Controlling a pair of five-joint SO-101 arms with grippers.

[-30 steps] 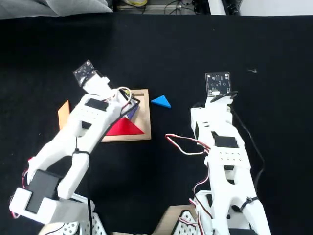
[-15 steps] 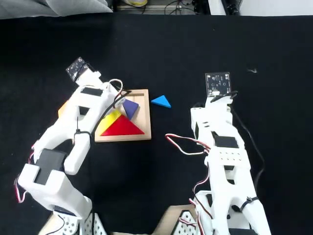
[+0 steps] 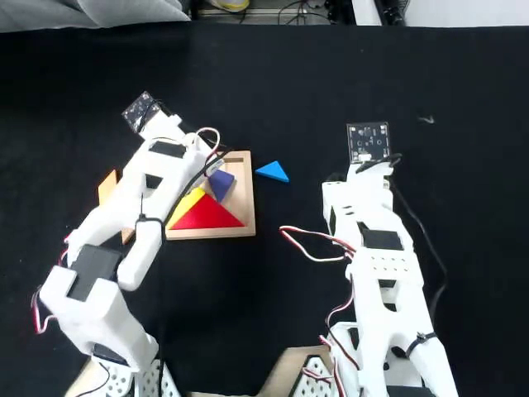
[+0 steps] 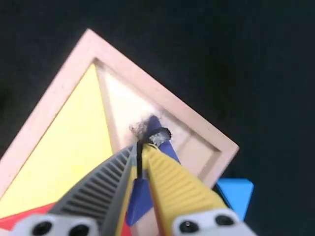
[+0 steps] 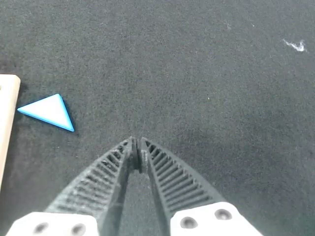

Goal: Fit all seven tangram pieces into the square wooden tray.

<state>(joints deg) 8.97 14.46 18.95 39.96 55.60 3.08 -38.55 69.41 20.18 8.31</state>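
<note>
The square wooden tray (image 3: 245,227) lies left of centre, holding a yellow triangle (image 3: 188,203), a red triangle (image 3: 212,217) and a dark blue piece (image 3: 221,184). My left gripper (image 4: 143,145) hangs over the tray's far corner, shut, its tips resting against the dark blue piece (image 4: 166,147) beside the yellow triangle (image 4: 74,142). A light blue triangle (image 3: 273,171) lies on the cloth just right of the tray. My right gripper (image 5: 136,145) is shut and holds nothing, hovering over bare cloth a little way from that triangle (image 5: 48,112).
An orange piece (image 3: 107,187) lies left of the tray, partly under the left arm (image 3: 140,207). The right arm (image 3: 372,240) stretches from the front edge up the middle right. Black cloth covers the table.
The left arm swung off the tray's middle toward its far left corner, uncovering the yellow triangle and the dark blue piece. The right arm has kept still.
</note>
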